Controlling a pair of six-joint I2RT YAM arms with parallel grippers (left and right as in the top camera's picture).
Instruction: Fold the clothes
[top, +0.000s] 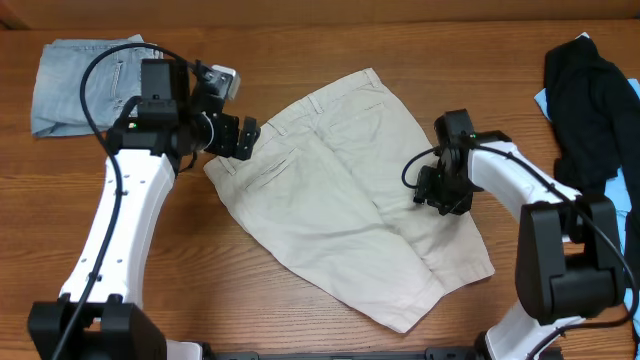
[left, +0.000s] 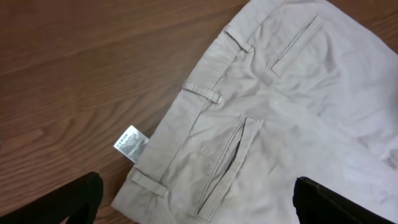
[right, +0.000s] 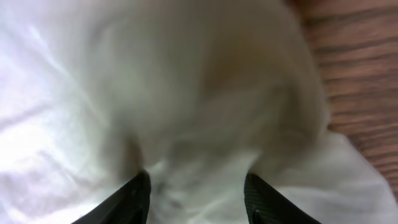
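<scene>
The khaki shorts (top: 330, 190) lie flat in the middle of the table, waistband toward the upper left and leg hems toward the lower right. My left gripper (top: 245, 138) hovers wide open over the waistband's left corner. In the left wrist view the shorts (left: 280, 124) show belt loops, a pocket and a small white label (left: 130, 144) between the open fingers (left: 196, 199). My right gripper (top: 440, 195) sits at the shorts' right edge. In the right wrist view its fingers (right: 196, 199) are pressed into blurred, bunched khaki cloth (right: 186, 93).
A faded light-blue denim garment (top: 80, 85) lies folded at the far left corner. A black garment (top: 590, 100) over light-blue cloth (top: 541, 98) lies at the far right. Bare wooden tabletop (top: 300, 50) surrounds the shorts.
</scene>
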